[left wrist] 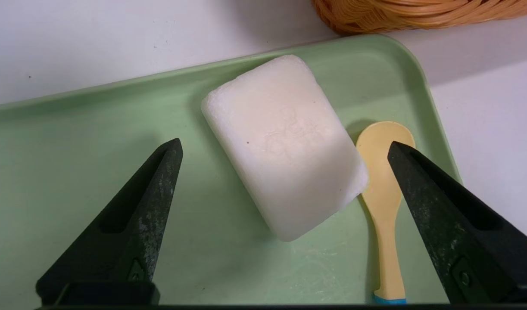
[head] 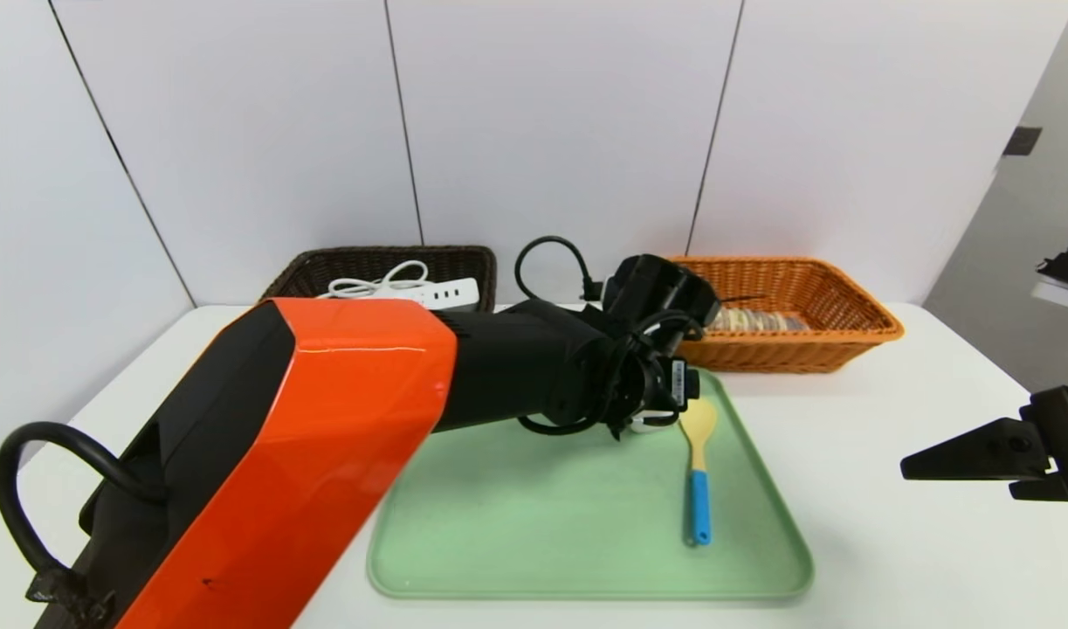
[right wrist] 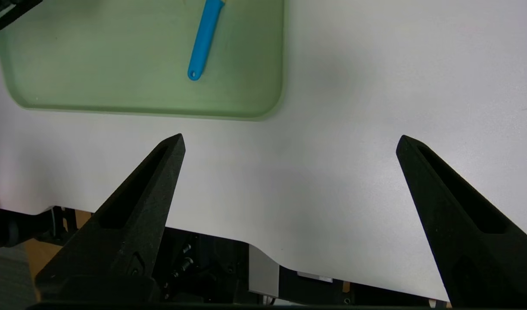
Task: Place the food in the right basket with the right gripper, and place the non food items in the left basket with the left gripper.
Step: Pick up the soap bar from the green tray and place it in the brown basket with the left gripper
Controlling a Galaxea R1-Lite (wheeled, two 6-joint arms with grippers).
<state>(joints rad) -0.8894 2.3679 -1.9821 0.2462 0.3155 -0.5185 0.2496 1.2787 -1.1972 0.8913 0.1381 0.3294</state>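
The white rounded block (left wrist: 285,146) lies flat in the far right part of the green tray (left wrist: 73,181), its long axis set on a slant to the tray's edges, 1 short end toward the tray's far rim and the other toward the near side. Just beside it, close enough that contact cannot be ruled out, lies the yellow spoon (left wrist: 386,181) with its bowl toward the orange basket (head: 791,319) and its blue handle (head: 699,507) running back toward the robot, roughly in line with the tray's right edge. The left gripper (left wrist: 285,144) hangs over the block with its 2 tapered fingers (left wrist: 147,206) spread wide, 1 on either side of the block and apart from it; it grips nothing, and its right finger overlaps the spoon's bowl in the wrist view without clearly touching it. The right gripper (right wrist: 289,142) is parked above bare white table (right wrist: 353,129) to the right of the tray, its fingers likewise spread wide and empty. The dark brown basket (head: 385,266) at the far left holds the white power strip (head: 437,293) with its looped cord (head: 381,281), the strip's long axis running along the basket's length. The orange basket at the far right holds what appears to be the striped loaf (head: 756,321), partly hidden behind the left arm, lying lengthwise along the basket floor.
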